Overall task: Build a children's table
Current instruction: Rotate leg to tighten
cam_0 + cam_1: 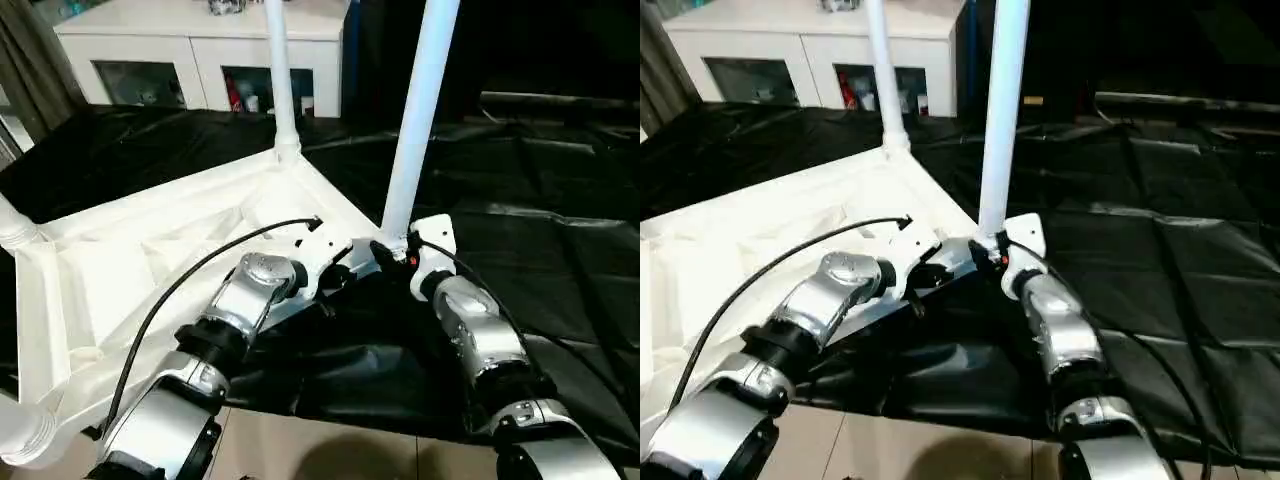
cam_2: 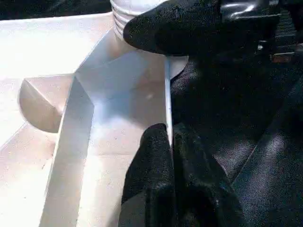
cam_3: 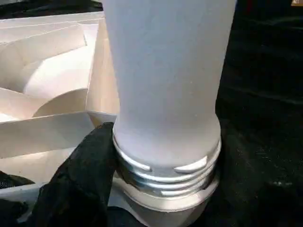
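The children's table lies upside down on a black sheet, its ribbed white top [image 1: 150,250] facing up. One white leg [image 1: 280,80] stands in the far corner socket. A second leg [image 1: 415,110] stands at the near right corner, its threaded base [image 3: 165,170] showing above the socket. My right gripper [image 1: 395,250] is partly open around that base, with one black finger [image 3: 80,179] pressed against the thread. My left gripper [image 2: 168,146] is shut on the thin rim [image 2: 168,94] of the table top, just beside that corner.
A white cabinet [image 1: 200,50] with glass doors stands behind the table. The black sheet [image 1: 540,200] spreads wide to the right. Another leg base [image 1: 12,228] shows at the left corner. Pale floor [image 1: 330,450] lies at the near edge.
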